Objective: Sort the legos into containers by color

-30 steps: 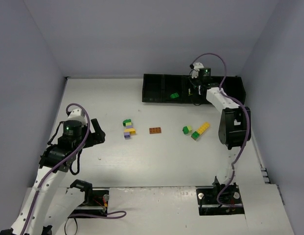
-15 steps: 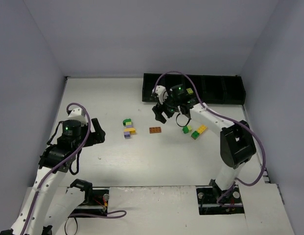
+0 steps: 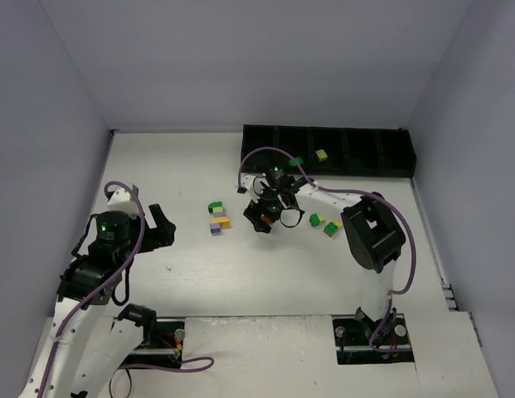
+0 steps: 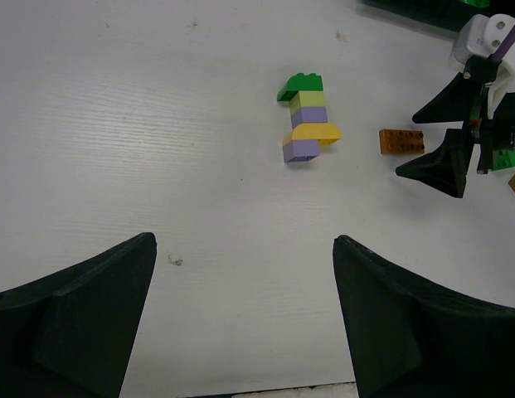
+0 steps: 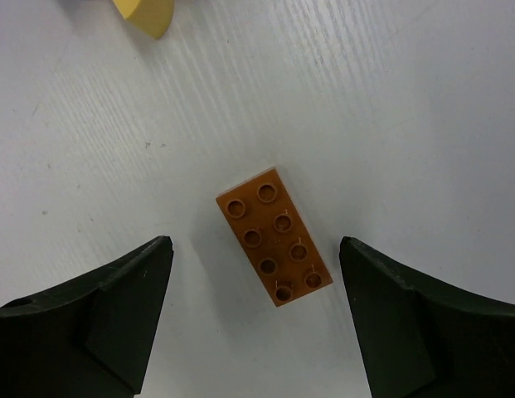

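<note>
Right end effector (image 3: 269, 219): released, fingers (image 5: 91, 323) spread wide, nothing grasped. The orange-brown brick (image 5: 274, 236) lies flat on the table (image 3: 191, 274), studs up, directly between the two fingers and slanted to them. Bare table shows on both sides of it and no contact is visible. Whether the fingertips have reached table height I cannot tell. The edge of a yellow brick (image 5: 145, 12) shows just ahead of this end effector, off to one side.

Left end effector (image 3: 161, 226): released, fingers wide, empty. A mixed stack (image 4: 305, 128) lies on its side well ahead of it. It reads dark green, lime, lavender, yellow, lavender.

Beyond the right end effector, toward the far wall, is the black tray (image 3: 390, 157). A dark green brick (image 3: 297, 161) and a lime brick (image 3: 321, 155) sit in neighbouring compartments.

Near its right side, loose on the table, are a green brick (image 3: 315, 220) and a small yellow-and-green piece (image 3: 332, 228).
</note>
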You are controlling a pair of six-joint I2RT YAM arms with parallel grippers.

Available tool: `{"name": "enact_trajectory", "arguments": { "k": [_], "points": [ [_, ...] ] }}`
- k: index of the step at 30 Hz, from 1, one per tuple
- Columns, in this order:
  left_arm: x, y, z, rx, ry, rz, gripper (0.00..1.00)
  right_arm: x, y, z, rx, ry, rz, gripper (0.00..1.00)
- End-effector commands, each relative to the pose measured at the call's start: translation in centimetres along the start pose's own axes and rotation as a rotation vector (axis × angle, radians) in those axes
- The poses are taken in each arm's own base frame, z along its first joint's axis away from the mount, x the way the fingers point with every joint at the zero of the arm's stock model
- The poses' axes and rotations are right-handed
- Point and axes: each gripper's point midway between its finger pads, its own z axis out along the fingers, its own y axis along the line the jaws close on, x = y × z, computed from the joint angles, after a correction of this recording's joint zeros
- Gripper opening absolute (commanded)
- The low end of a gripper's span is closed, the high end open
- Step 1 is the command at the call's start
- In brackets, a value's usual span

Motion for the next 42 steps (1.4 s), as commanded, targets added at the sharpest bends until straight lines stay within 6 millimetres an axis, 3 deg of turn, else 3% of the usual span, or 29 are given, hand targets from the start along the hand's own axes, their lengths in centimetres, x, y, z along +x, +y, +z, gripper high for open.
{"name": "enact_trajectory", "arguments": {
  "k": [1, 6, 12, 15, 16, 18, 19, 21, 24, 25, 27, 28, 30, 31, 34, 35, 38, 40, 41, 42],
  "points": [
    [-1.6, -0.7, -0.4, 0.024, -0.043, 0.004, 0.81, -1.5, -0.5, 0.0, 0.029, -0.014, -0.044, 0.78],
    [-1.3, -0.7, -0.2, 0.024, -0.036, 0.006, 0.81, -0.1, -1.0, 0.7, 0.048, 0.032, -0.040, 0.77],
    [-1.3, -0.8, 0.1, 0.025, -0.029, 0.005, 0.81, 2.1, -0.9, 0.9, 0.086, 0.096, -0.019, 0.66],
    [-1.4, -0.9, 0.2, 0.027, -0.030, 0.007, 0.81, 2.7, -1.0, 0.5, 0.107, 0.113, -0.004, 0.47],
    [-1.3, -0.9, 0.3, 0.027, -0.027, 0.006, 0.81, 2.8, -1.1, 0.4, 0.115, 0.115, 0.000, 0.31],
    [-1.3, -0.9, 0.4, 0.025, -0.022, 0.007, 0.81, 2.9, -1.6, 0.0, 0.146, 0.121, 0.012, 0.15],
    [-1.3, -0.9, 0.5, 0.025, -0.022, 0.005, 0.81, 2.6, -1.9, -0.4, 0.159, 0.112, 0.029, 0.03],
    [-1.3, -0.9, 0.6, 0.026, -0.024, 0.005, 0.81, 2.0, -3.4, -1.5, 0.196, 0.077, 0.068, 0.00],
    [-1.4, -1.0, 0.6, 0.028, -0.026, 0.009, 0.81, -0.4, -5.9, -4.4, 0.251, -0.059, 0.163, 0.00],
    [-1.4, -1.0, 0.6, 0.028, -0.026, 0.012, 0.81, -1.0, -8.0, -7.1, 0.297, -0.135, 0.230, 0.00],
    [-1.4, -0.9, 0.6, 0.025, -0.027, 0.013, 0.81, -2.0, -11.1, -10.4, 0.389, -0.237, 0.273, 0.00],
    [-1.4, -0.9, 0.6, 0.025, -0.027, 0.015, 0.81, -1.3, -13.5, -13.5, 0.473, -0.277, 0.317, 0.00],
    [-1.5, -0.9, 0.6, 0.027, -0.031, 0.012, 0.81, -1.0, -16.0, -17.3, 0.574, -0.336, 0.361, 0.00],
    [-1.6, -1.0, 0.6, 0.032, -0.035, 0.012, 0.81, 0.9, -18.4, -19.8, 0.655, -0.340, 0.414, 0.00],
    [-1.8, -1.8, 0.5, 0.069, -0.039, 0.001, 0.81, 3.6, -21.7, -24.4, 0.802, -0.372, 0.500, 0.00],
    [-1.7, -2.1, 0.4, 0.088, -0.032, -0.002, 0.81, 5.7, -23.2, -26.6, 0.862, -0.376, 0.546, 0.00],
    [-1.6, -2.3, 0.3, 0.098, -0.033, -0.001, 0.81, 9.2, -26.1, -31.2, 0.992, -0.394, 0.620, 0.00],
    [-1.7, -2.1, 0.3, 0.089, -0.033, 0.003, 0.81, 10.9, -27.5, -32.3, 1.035, -0.381, 0.645, 0.00],
    [-1.6, -2.1, 0.3, 0.087, -0.033, 0.005, 0.81, 11.6, -28.4, -33.8, 1.070, -0.387, 0.651, 0.00],
    [-1.6, -2.0, 0.4, 0.081, -0.030, 0.007, 0.81, 12.6, -29.0, -33.7, 1.079, -0.371, 0.664, 0.00]
  ]
}}
